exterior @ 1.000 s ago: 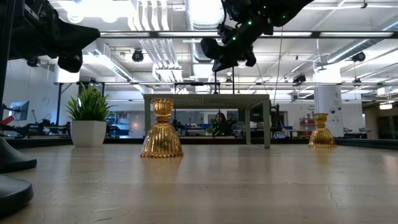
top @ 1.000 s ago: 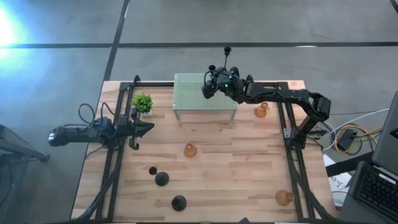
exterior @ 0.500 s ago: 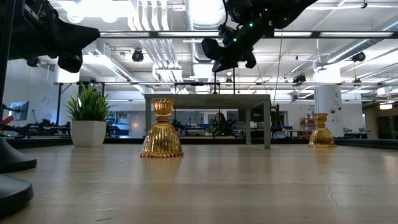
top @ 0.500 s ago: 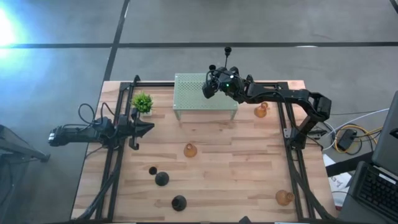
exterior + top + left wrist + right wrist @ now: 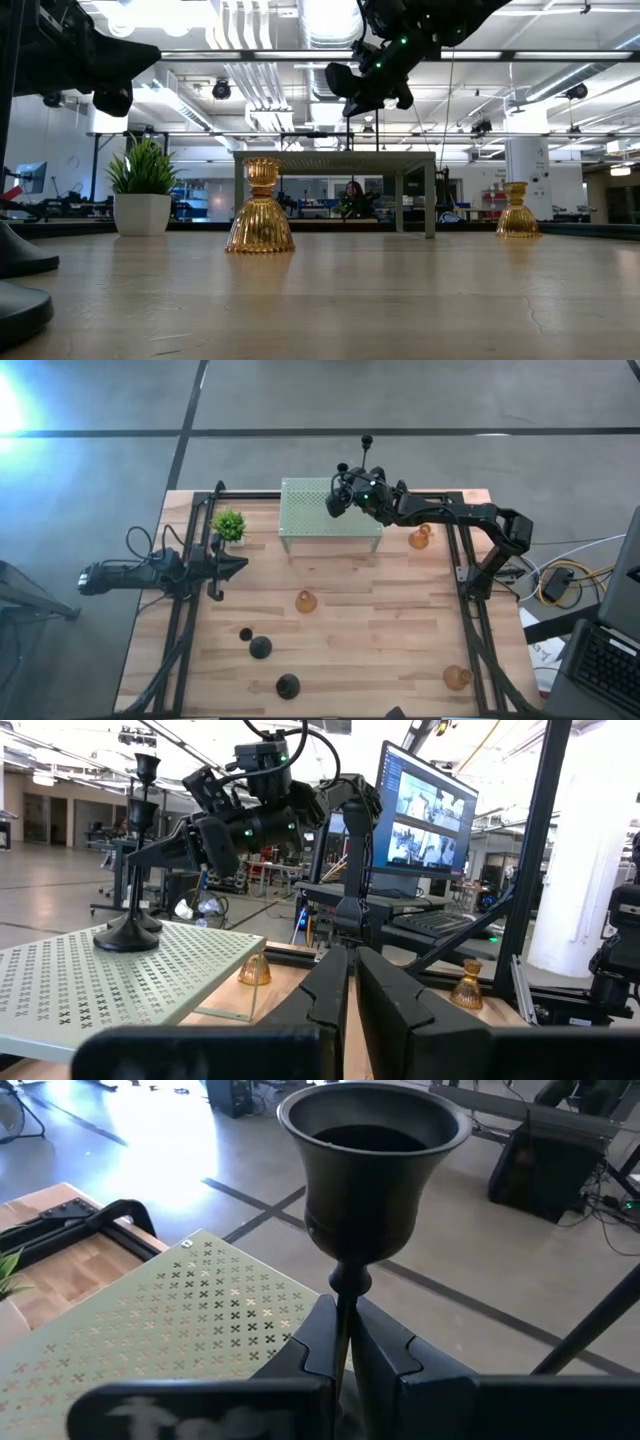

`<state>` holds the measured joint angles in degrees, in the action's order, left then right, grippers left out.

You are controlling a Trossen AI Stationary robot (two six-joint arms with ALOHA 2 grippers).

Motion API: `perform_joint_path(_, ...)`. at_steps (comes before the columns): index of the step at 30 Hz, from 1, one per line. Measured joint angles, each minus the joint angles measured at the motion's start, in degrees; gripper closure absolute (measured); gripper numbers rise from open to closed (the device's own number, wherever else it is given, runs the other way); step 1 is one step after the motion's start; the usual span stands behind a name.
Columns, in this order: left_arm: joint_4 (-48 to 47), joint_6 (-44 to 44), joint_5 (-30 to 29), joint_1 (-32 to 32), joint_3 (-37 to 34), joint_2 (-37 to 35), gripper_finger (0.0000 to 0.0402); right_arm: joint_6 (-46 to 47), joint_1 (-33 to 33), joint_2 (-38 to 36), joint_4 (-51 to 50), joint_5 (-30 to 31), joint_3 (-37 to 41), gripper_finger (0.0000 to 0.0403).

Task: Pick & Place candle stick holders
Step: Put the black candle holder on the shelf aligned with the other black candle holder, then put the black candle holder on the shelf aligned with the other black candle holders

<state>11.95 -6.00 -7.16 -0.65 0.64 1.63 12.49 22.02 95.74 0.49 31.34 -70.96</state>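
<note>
My right gripper [image 5: 334,502] reaches over the pale green perforated stand [image 5: 310,520] and is shut on a black candle stick holder with a thin stem and a cup on top [image 5: 372,1155]. A taller black holder [image 5: 365,450] stands just behind it on the stand. Other black holders [image 5: 261,648] [image 5: 288,685] stand on the table near the front left. Amber glass holders stand at mid table [image 5: 306,601], at the right rail [image 5: 421,537] and at the front right [image 5: 458,678]. My left gripper [image 5: 236,565] is shut and empty at the table's left. My right gripper pinches the black holder's thin stem [image 5: 343,1292] just under the cup, between its two fingers. The fingers come nearly level from the table's right side and lie across the stem. The holder stays upright, and its round base [image 5: 125,932] appears to sit on the stand's top.
A small green potted plant [image 5: 229,525] stands left of the stand. Black frame rails [image 5: 190,610] [image 5: 470,610] run along both sides of the table. A monitor and other equipment [image 5: 425,815] stand beyond the right edge.
My right gripper has held still over the stand, still shut on the holder's stem.
</note>
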Motion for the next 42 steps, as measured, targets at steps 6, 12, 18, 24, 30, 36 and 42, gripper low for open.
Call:
perform_joint_path(6,0.0,0.0,0.0,0.0,0.0,0.0,0.0374,-0.5,0.0,0.0,0.2,0.2,0.0,0.0392)
perform_joint_path(12,0.0,0.0,0.0,0.0,0.0,0.0,0.0374,-0.6,0.0,0.0,0.2,-0.2,0.0,0.0384)
perform_joint_path(18,0.0,0.0,0.0,0.0,0.0,0.0,0.0374,-1.0,0.1,0.3,-0.8,-1.4,0.2,0.0354)
perform_joint_path(24,0.0,0.0,0.0,0.0,0.0,0.0,0.0374,-2.7,0.1,0.2,-0.6,-1.4,0.2,0.0303)
perform_joint_path(30,0.0,0.0,0.0,0.0,0.0,0.0,0.0374,-3.3,0.1,0.1,-3.4,-1.4,0.2,0.0248)
perform_joint_path(36,0.0,0.1,0.0,0.0,0.0,0.0,0.0374,-3.4,0.0,-0.6,-7.0,-1.3,0.2,0.0216)
perform_joint_path(42,0.1,0.2,0.0,0.0,0.0,0.0,0.0374,-2.7,-1.0,-4.4,-13.7,-0.5,0.3,0.0213)
